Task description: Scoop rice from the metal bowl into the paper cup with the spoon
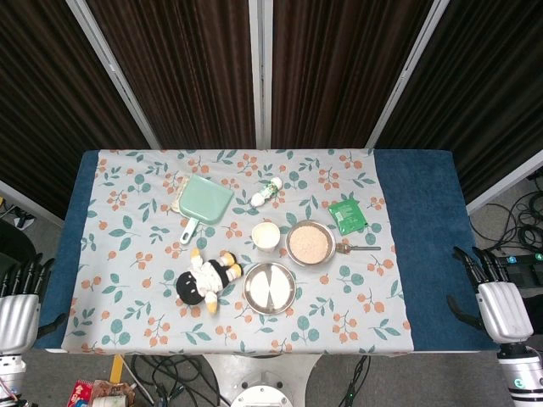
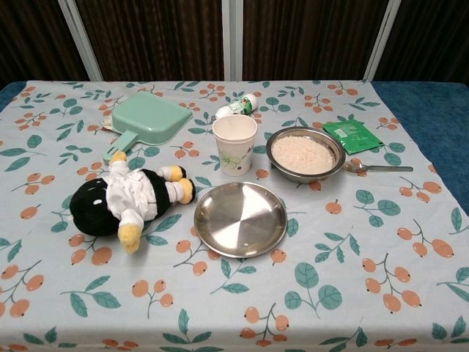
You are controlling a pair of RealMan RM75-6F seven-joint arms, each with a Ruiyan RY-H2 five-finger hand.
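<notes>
My left hand (image 1: pixel 19 315) hangs off the left side of the bench (image 1: pixel 424 195), fingers straight and apart, holding nothing. My right hand (image 1: pixel 501 307) hangs off the right side the same way, holding nothing.

The metal bowl (image 2: pixel 305 155) full of rice (image 2: pixel 303 153) sits near the middle of the flowery cloth (image 2: pixel 366 242). The spoon (image 2: pixel 376 168) lies just beside the bowl on its right. The paper cup (image 2: pixel 234 144) stands up just left of the bowl.

An empty metal plate (image 2: pixel 240 218) sits in front of the cup. A toy penguin (image 2: pixel 128 199) lies to its left.
</notes>
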